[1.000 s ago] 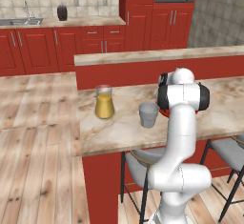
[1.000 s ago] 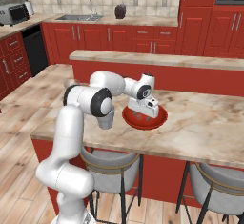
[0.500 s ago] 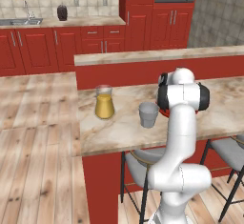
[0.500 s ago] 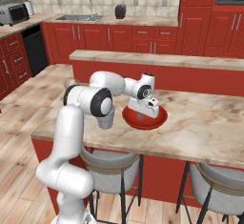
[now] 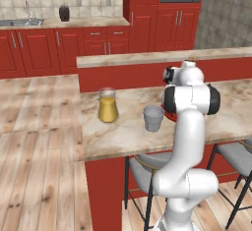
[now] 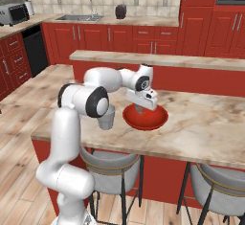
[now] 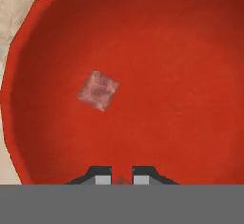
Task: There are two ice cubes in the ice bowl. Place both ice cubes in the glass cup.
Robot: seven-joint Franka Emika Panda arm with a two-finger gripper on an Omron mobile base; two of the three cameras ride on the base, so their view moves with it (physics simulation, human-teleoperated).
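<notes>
Hand view: the tool [image 7: 121, 178] is seen nearly clenched on a small pale ice cube [image 7: 121, 180] inside the shallow round red bowl [image 7: 190, 75], a thin pinch from which it could slip during lifting.

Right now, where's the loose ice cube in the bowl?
In the hand view the ice cube lies on the floor of the ice bowl, left of centre, apart from the gripper fingertips at the bottom edge.
</notes>
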